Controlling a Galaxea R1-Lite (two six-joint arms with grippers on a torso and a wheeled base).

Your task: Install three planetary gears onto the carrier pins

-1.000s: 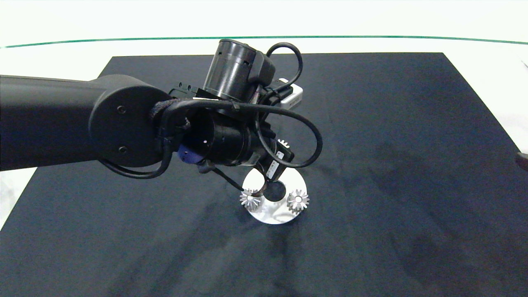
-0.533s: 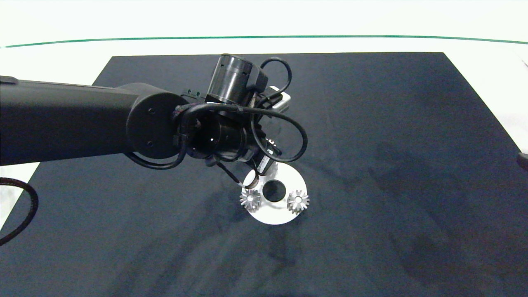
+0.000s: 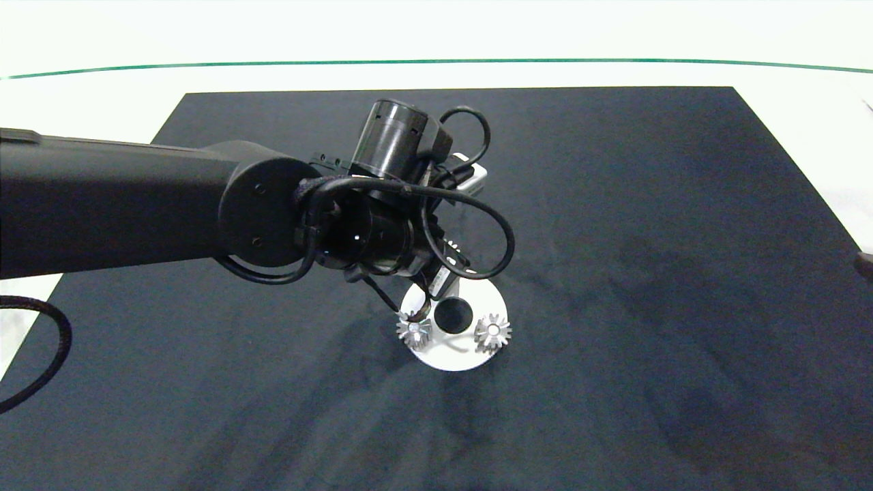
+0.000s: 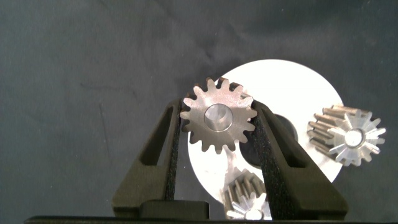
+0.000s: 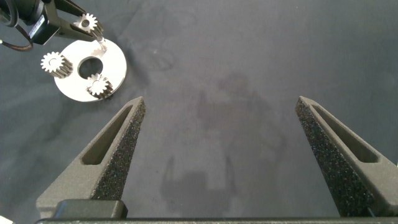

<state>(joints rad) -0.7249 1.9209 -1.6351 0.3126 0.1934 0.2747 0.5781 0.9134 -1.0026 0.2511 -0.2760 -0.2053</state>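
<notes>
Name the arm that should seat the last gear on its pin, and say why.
Left. Its claw already grips the third gear just above the white disc, where two gears sit on pins. The right claw hangs open, far from the disc.

Bare dark mat point(image 3: 648, 273) all around the white disc point(image 3: 453, 354); left arm point(image 3: 136, 204) overhanging its far-left side.

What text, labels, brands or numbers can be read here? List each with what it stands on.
None can be read.
A small white sticker on the left gripper, which is shut on a third gear: print too small to read.
The white disc, two seated gears and black mat: no markings visible.
</notes>
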